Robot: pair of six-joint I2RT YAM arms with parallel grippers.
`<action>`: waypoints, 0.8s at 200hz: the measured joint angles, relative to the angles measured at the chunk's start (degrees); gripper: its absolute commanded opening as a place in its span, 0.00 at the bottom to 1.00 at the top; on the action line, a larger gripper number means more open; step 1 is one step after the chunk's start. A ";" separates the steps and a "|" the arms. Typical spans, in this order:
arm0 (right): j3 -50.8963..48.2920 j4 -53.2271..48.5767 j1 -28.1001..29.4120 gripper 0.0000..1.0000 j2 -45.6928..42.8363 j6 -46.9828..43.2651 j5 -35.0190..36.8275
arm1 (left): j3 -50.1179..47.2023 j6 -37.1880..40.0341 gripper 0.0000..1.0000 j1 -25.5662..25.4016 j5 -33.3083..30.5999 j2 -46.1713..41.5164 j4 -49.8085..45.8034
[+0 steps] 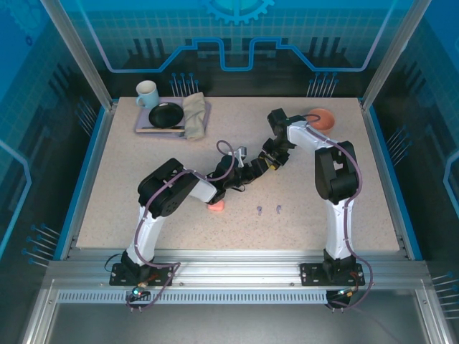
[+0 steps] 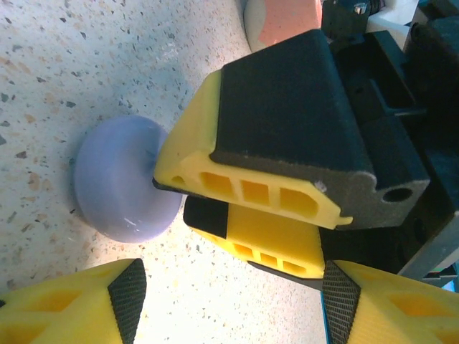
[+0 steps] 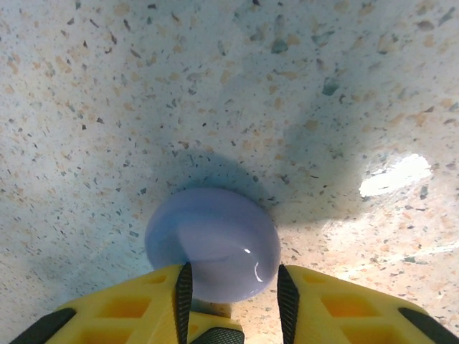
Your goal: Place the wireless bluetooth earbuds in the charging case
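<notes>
Right gripper point(image 3: 235, 281) part open at the lilac case point(image 3: 213, 242), black pads not yet gripping its rounded body, case resting on the speckled table point(image 3: 237, 86). In the left wrist view those same yellow fingers are right beside the lilac case. Left gripper point(image 2: 231, 304) released, fingers spread wide just beside the lilac case, nothing between them. First lilac earbud point(image 1: 258, 209) and second lilac earbud point(image 1: 278, 208) lie loose on the table, well apart from the lilac case on the side toward the arm bases, near each other but not touching. Pink case point(image 1: 215, 208) sits near the lilac case, on the left arm's side. Lilac case lid looks closed, seam not visible, so it likely needs opening before a bud goes in. Handling, judged: buds tiny, very light, rigid glossy plastic, likely to skid or flick away under a pad. Best taken across the stem with the fingertips, squeezed lightly, bulb left free to seat in its well. The case is smooth and domed and can squirt out of the pads, so hold it across the widest middle, low against the table
</notes>
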 measured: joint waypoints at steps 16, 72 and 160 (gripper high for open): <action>-0.02 0.02 -0.04 0.38 0.00 0.00 -0.09 | 0.00 0.00 0.70 0.00 -0.02 0.00 0.00; -0.66 0.00 -0.26 0.50 0.00 -1.05 -0.04 | -1.84 0.11 0.73 -0.09 -0.28 -1.29 0.37; 7.37 -4.66 1.11 0.78 -0.37 -3.91 3.63 | -8.37 0.63 0.88 0.09 -1.57 -11.98 -3.02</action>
